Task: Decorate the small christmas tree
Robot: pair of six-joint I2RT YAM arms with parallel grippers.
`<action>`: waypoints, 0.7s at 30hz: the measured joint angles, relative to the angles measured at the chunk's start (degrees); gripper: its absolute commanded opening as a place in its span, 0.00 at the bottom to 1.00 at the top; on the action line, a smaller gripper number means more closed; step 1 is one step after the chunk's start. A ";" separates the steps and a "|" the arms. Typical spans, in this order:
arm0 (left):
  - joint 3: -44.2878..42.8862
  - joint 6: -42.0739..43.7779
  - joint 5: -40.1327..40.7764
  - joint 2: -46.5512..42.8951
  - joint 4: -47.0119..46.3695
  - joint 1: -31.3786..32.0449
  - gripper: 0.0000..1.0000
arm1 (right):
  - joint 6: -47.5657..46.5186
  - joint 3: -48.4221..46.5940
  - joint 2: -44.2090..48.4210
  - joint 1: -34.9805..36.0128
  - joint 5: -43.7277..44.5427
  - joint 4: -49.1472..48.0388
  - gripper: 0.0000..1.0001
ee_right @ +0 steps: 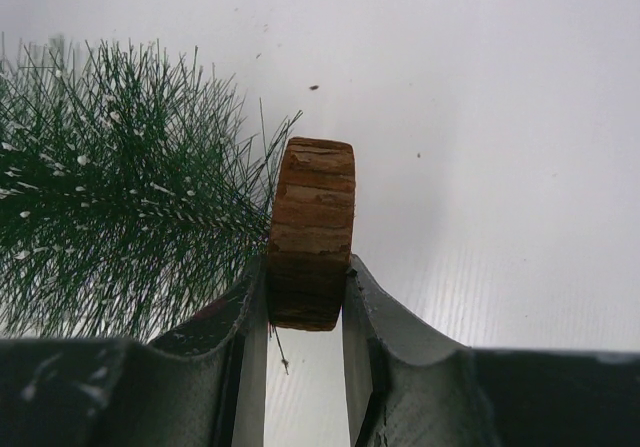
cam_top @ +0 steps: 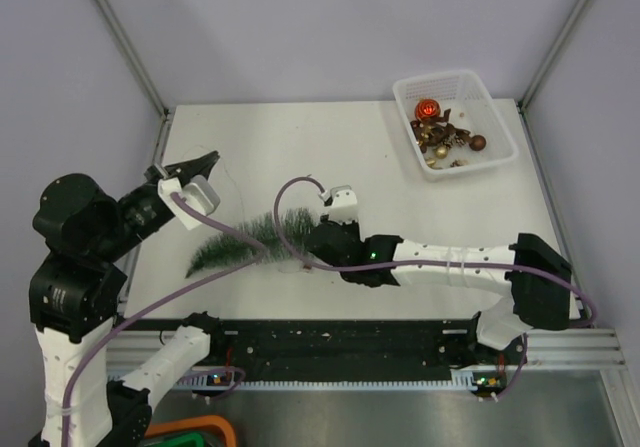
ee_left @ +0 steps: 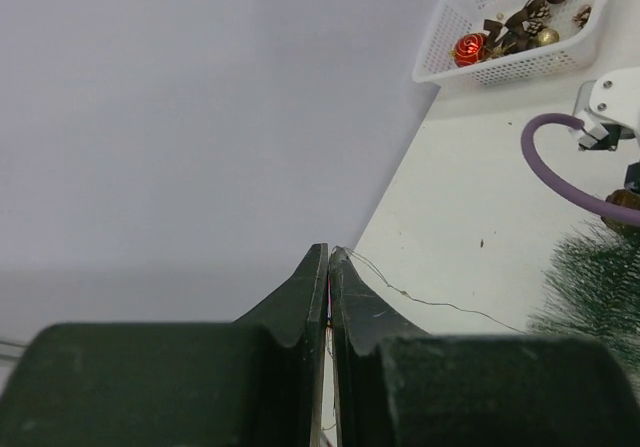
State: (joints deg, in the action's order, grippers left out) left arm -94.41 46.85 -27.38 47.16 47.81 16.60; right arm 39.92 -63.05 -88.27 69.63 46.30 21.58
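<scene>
- The tree is held on its side above the white surface, left of centre. Its tip points toward the left arm and its base toward the middle.
- Right gripper: the jaws are clamped on the round wooden base, edge-on, one jaw on each flat face. About half the disc stands proud of the tips.
- Left gripper: the jaws are together, raised above the surface's left edge and apart from the tree. A hair-thin wire trails from their tips across the surface; whether it is pinched cannot be told.
- Handling, as a judgement: the tree looks light. Its dark green, white-flecked bristles look soft and springy and would slip or crush under a grip.
- The slim cone curves slightly as it is held, so the stem probably bends.
- The base is the only stiff part and its rough bark rim gives friction, which makes it the best hold. A deeper bite would guard against the disc twisting when the tree is stood up.
- A white mesh basket sits at the far right, well apart from the tree. It holds a red bauble and brown ornaments.
- No brand, label or readable writing shows in any view.
</scene>
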 measured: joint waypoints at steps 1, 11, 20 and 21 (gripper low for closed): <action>-0.04 0.00 0.00 0.44 -0.28 0.00 0.08 | -0.13 0.42 0.00 0.74 -0.31 -0.59 0.00; -0.09 -0.33 0.00 3.65 -1.75 0.00 0.07 | -0.50 3.37 -0.28 2.80 -6.21 -5.29 0.00; 1.55 -0.96 1.29 3.23 -6.99 0.00 0.04 | -0.79 3.39 -4.46 2.80 -10.08 -7.52 0.00; 2.91 -0.44 1.86 2.69 -8.04 0.00 0.04 | -0.81 3.41 -4.44 2.80 -10.36 -7.87 0.00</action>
State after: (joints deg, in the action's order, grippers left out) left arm -91.50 46.41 -25.52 49.84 39.77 16.60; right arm 39.11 -59.64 -92.71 72.42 35.94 13.72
